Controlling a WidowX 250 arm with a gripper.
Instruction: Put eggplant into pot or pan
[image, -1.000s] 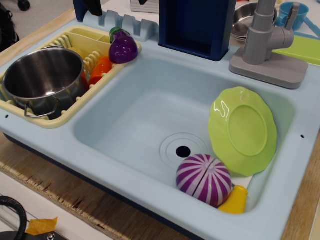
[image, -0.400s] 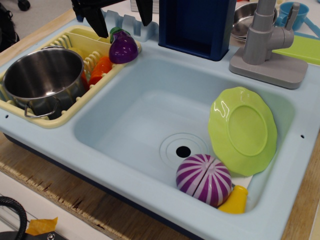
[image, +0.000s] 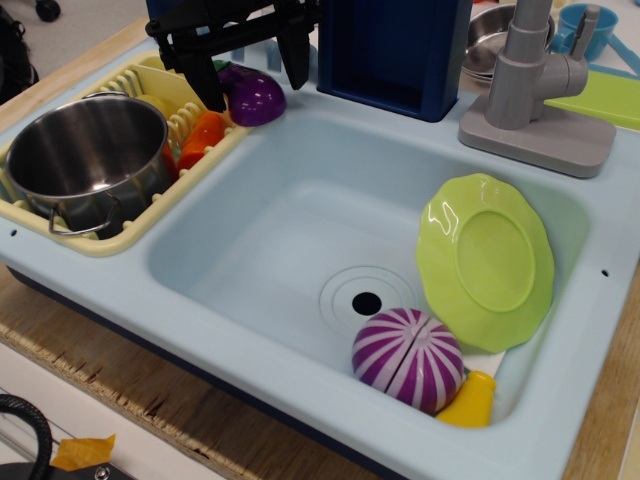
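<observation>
The small purple eggplant (image: 254, 96) with a green stem cap lies on the back right corner of the yellow dish rack (image: 120, 245). My black gripper (image: 256, 88) is down over it and open, with one finger (image: 212, 88) on its left and the other finger (image: 297, 62) on its right. I cannot tell whether either finger touches it. The shiny steel pot (image: 85, 155) with a wire loop handle stands in the rack to the left, and nothing shows inside it.
An orange toy (image: 200, 138) lies in the rack between pot and eggplant. The blue sink (image: 270, 240) holds a green plate (image: 487, 262), a purple-and-white striped toy (image: 408, 358) and a yellow piece (image: 468, 400). A dark blue box (image: 395, 55), grey faucet (image: 530, 80) and steel bowls (image: 490, 35) stand behind.
My gripper has come down from the top edge until its fingers straddle the eggplant. The eggplant has tipped slightly to the right.
</observation>
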